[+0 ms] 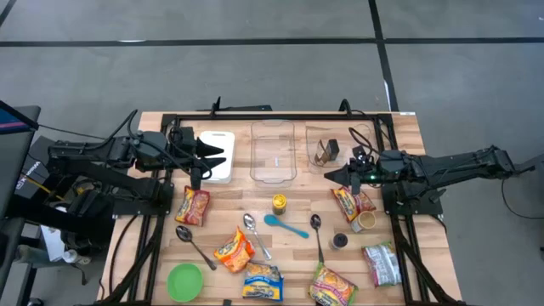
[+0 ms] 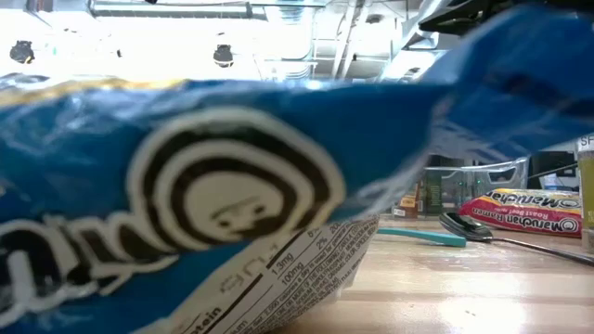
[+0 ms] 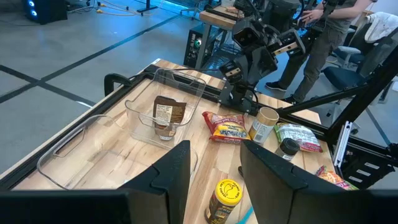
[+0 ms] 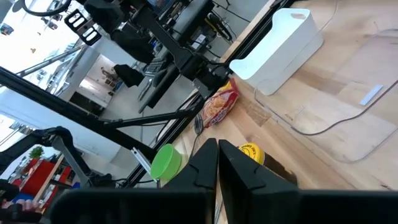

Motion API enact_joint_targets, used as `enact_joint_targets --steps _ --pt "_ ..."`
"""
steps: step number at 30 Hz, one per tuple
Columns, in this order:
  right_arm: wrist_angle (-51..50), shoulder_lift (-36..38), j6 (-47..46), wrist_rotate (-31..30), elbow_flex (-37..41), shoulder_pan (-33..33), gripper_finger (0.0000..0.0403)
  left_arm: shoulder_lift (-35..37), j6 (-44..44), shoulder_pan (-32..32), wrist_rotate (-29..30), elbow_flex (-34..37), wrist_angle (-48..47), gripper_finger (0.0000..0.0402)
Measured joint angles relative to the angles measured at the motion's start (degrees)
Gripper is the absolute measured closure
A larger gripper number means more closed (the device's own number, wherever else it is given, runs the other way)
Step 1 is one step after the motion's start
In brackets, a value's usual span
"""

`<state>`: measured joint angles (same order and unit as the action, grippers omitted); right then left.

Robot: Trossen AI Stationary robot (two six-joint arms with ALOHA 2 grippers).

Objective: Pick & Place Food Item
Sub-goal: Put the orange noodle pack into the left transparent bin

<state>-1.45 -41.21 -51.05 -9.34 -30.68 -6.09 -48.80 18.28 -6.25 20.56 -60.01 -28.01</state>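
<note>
Several food items lie on the wooden table (image 1: 408,127): a yellow jar (image 1: 279,202), red noodle packets (image 1: 194,206) (image 1: 353,202), an orange packet (image 1: 235,249) and a blue packet (image 1: 262,280) that fills most of the low view (image 2: 186,186). My left gripper (image 1: 223,158) is open and empty above the white container (image 1: 214,155); its fingers frame the yellow jar (image 3: 224,199) farther off. My right gripper (image 1: 328,176) is shut and empty, above the table between the small clear bin and the right-hand noodle packet.
A small clear bin (image 1: 340,146) holds a brown packet (image 3: 168,113). Spoons (image 1: 248,223) (image 1: 316,225), a teal spoon (image 1: 285,225), a green bowl (image 1: 184,280), a paper cup (image 1: 367,221), a dark small jar (image 1: 340,241) and a green packet (image 1: 382,263) lie on the near half. A person stands beyond the table (image 3: 339,25).
</note>
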Motion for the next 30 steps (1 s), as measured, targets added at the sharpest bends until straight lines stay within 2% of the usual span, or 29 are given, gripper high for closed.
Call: enact_joint_targets --steps 15,30 --pt "0.7 0.0 -1.5 -0.1 0.0 0.0 0.0402 0.0 0.0 0.0 0.0 0.0 3.0 0.0266" --pt "0.6 0.0 0.0 -0.1 -0.6 0.0 0.0403 0.0 0.2 0.0 0.0 0.0 18.8 0.0266"
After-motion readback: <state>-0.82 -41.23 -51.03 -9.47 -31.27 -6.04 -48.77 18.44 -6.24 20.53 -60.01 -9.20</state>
